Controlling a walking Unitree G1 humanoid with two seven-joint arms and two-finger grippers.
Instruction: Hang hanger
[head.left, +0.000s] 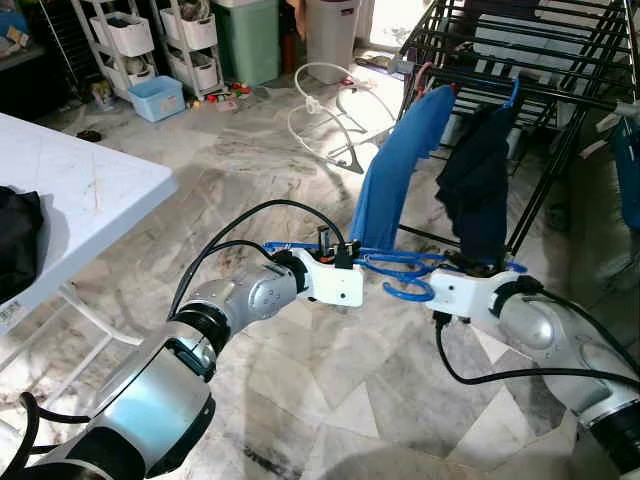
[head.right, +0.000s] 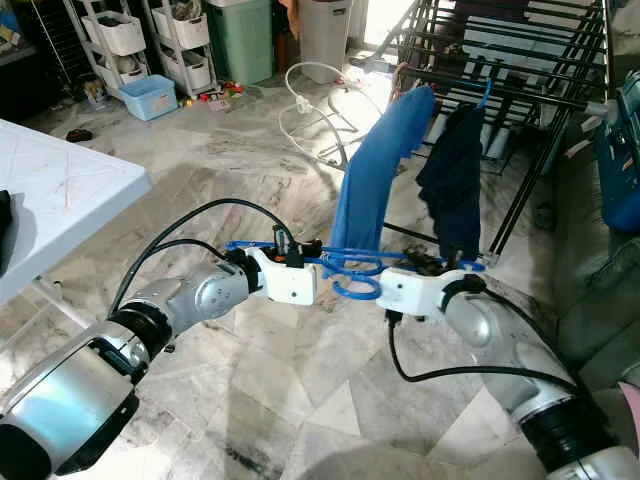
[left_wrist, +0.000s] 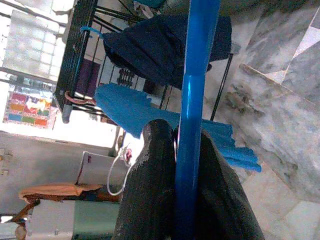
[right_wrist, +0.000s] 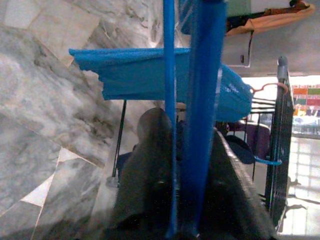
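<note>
A blue plastic hanger (head.left: 405, 272) is held level above the marble floor between both grippers, and more than one hook loop curls at its middle. My left gripper (head.left: 338, 252) is shut on its left bar, and in the left wrist view the black fingers (left_wrist: 150, 190) pinch the blue bar (left_wrist: 192, 100). My right gripper (head.left: 468, 266) is shut on the right end, with a thick and a thin blue bar (right_wrist: 202, 90) between its fingers. Just beyond stands the black drying rack (head.left: 560, 70), carrying a blue garment (head.left: 395, 170) and a dark navy garment (head.left: 480, 180).
A white folding table (head.left: 80, 190) with a black cloth (head.left: 15, 240) stands at the left. A white hoop frame (head.left: 330, 110) lies on the floor ahead. Shelves with bins, a blue basket (head.left: 157, 97) and a green bin (head.left: 245, 40) line the back.
</note>
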